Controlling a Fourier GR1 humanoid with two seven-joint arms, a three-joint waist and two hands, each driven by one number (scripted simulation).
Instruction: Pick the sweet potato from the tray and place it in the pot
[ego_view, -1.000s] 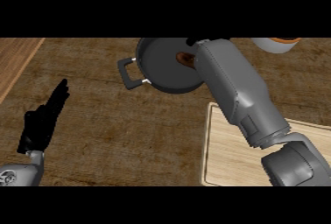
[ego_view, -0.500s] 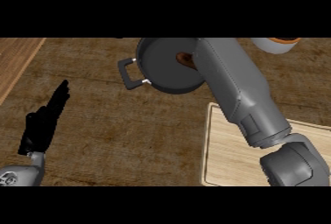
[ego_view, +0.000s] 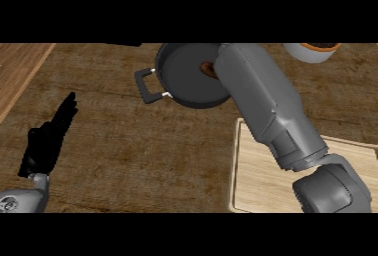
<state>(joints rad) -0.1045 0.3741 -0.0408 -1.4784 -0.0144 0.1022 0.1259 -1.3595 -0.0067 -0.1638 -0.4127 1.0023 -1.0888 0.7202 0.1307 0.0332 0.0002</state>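
Observation:
The dark grey pot (ego_view: 184, 80) with a black side handle stands at the top centre of the head view. A small orange-brown piece of the sweet potato (ego_view: 207, 68) shows inside it, right against my right forearm (ego_view: 262, 100). That forearm stretches from the lower right across the pot's right side to the picture's top, and its hand is hidden. The light wooden tray (ego_view: 258, 180) lies at the lower right, partly under the arm. My left hand (ego_view: 48, 140) rests open at the left, fingers straight and pointing up.
A white cup with an orange-brown filling (ego_view: 314, 51) stands at the top right. A lighter wooden strip (ego_view: 18, 70) runs along the counter's left edge. A dark object (ego_view: 122, 44) peeks in at the top, left of the pot.
My right forearm has shifted only slightly over the pot. The sweet potato piece stays inside the pot, and the left hand has not moved.

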